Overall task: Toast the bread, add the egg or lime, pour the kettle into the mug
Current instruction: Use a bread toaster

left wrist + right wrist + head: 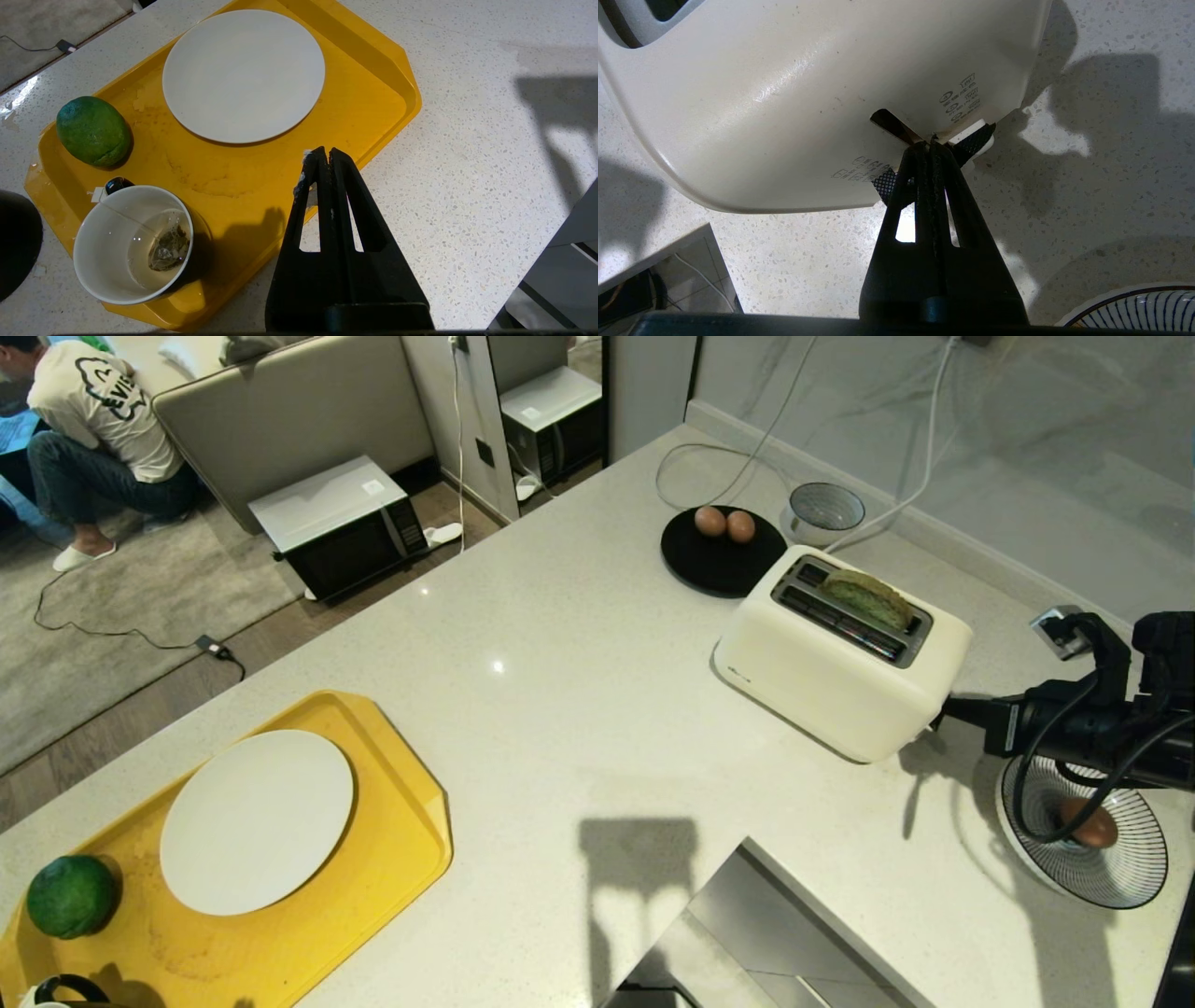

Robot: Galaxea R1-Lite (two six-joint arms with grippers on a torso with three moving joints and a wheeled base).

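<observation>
The green bread [868,597] sits in the rear slot of the cream toaster [840,658]. My right gripper [931,143] is shut, its tips against the toaster's end at the mesh-textured lever [976,136]; in the head view it [941,709] meets the toaster's right end. Two eggs [724,523] lie on a black plate [719,569], and a third egg [1090,825] lies in a striped bowl [1120,877]. The lime [93,131] and the mug [133,242], holding a tea bag in liquid, stand on the yellow tray [373,70]. My left gripper [324,151] hangs shut and empty over the tray's edge. Only the kettle's black side [16,242] shows.
A white plate [257,821] lies on the tray. A patterned grey bowl [823,511] and white cables [709,476] sit by the back wall. The counter has a cut-out step [747,933] at the front. A person [93,420] crouches on the floor far left, near a microwave [341,527].
</observation>
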